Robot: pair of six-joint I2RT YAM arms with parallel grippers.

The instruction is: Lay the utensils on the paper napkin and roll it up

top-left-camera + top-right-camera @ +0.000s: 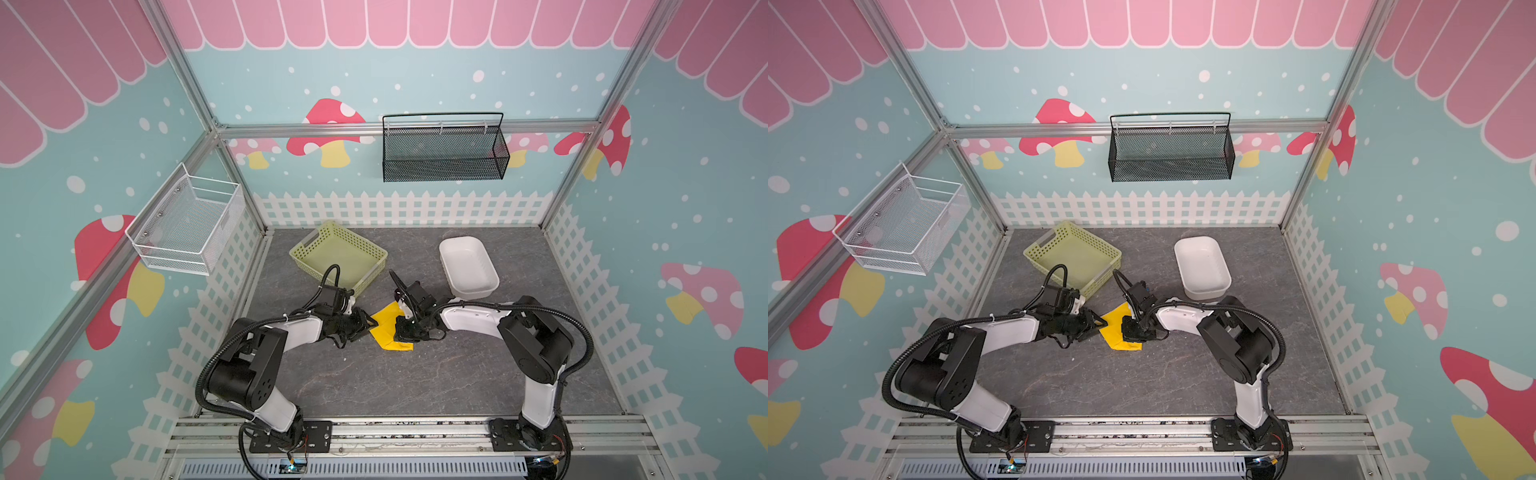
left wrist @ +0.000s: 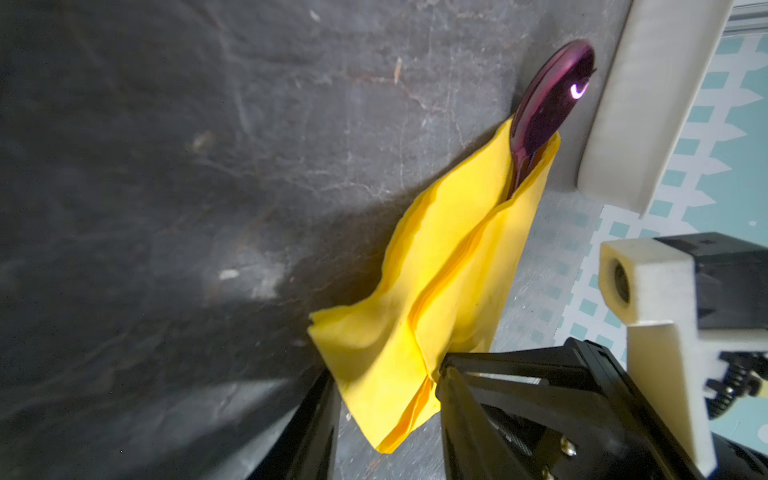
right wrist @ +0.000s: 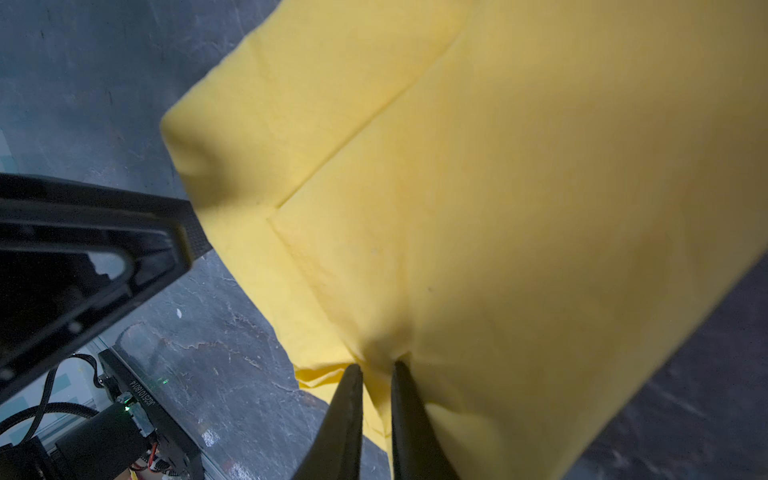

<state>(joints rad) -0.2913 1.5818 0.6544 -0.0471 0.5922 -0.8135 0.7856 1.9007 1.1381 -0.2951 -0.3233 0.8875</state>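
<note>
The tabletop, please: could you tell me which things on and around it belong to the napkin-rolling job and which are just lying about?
Job in hand:
- yellow napkin
- purple spoon, poking out of its end
- left hand, at the napkin's other end
- right hand, pinching the napkin

Lying about:
- pale green basket
- white tub
- black mesh wall basket
- white wire wall basket

**Surfaces as I see them**

The paper napkin (image 2: 449, 270) looks soft and matt to me, creased, with a faintly fuzzy grain. The spoon (image 2: 548, 99) is glossy plastic and catches a sharp glint. My table top (image 1: 415, 374) reads as matt grey stone, veined. The green basket (image 1: 338, 257) and white tub (image 1: 467, 266) are smooth plastic. The black basket (image 1: 444, 153) is fine metal mesh.
</note>
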